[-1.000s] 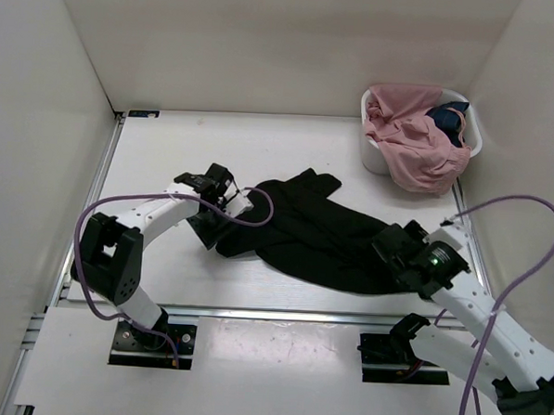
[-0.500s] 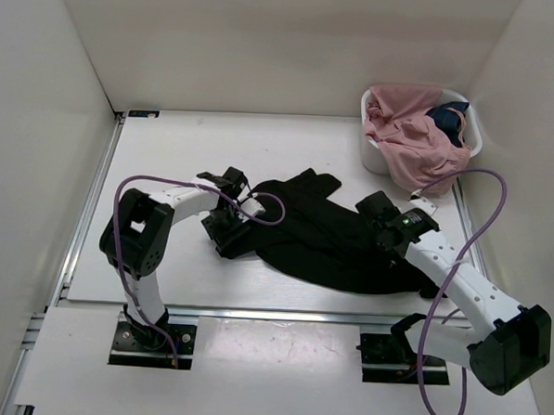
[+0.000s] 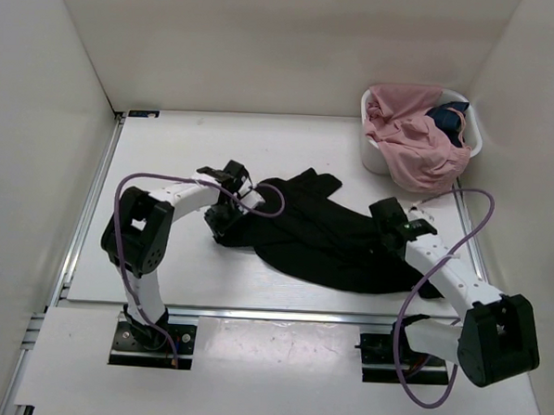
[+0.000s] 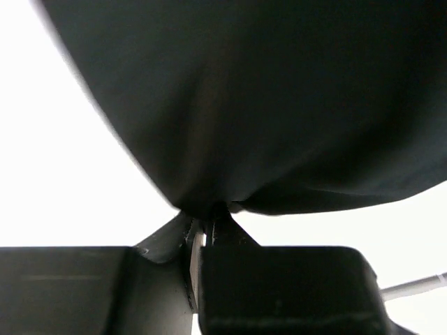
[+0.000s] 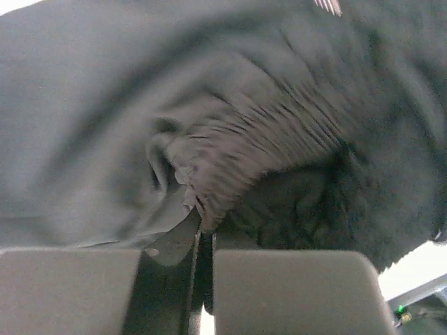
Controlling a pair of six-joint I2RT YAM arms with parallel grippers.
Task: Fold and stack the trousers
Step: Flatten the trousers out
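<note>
The black trousers (image 3: 322,238) lie crumpled across the middle of the white table. My left gripper (image 3: 225,214) is at their left end, and the left wrist view shows its jaws shut on a pinch of the black fabric (image 4: 209,209), with the cloth (image 4: 279,105) hanging wide above. At the right end my right gripper (image 3: 388,223) sits on the trousers. In the right wrist view its jaws are shut on a gathered, ribbed fold of the trousers (image 5: 206,220), likely the waistband (image 5: 258,146).
A white basket (image 3: 373,157) stands at the back right corner, holding a pink garment (image 3: 415,145) and a small dark blue garment (image 3: 446,116). White walls enclose the table on three sides. Purple cables (image 3: 472,218) loop off both arms.
Both grippers have closed on the trousers' fabric. The right arm came down onto the trousers' right end, and the left gripper settled lower at the left end.
</note>
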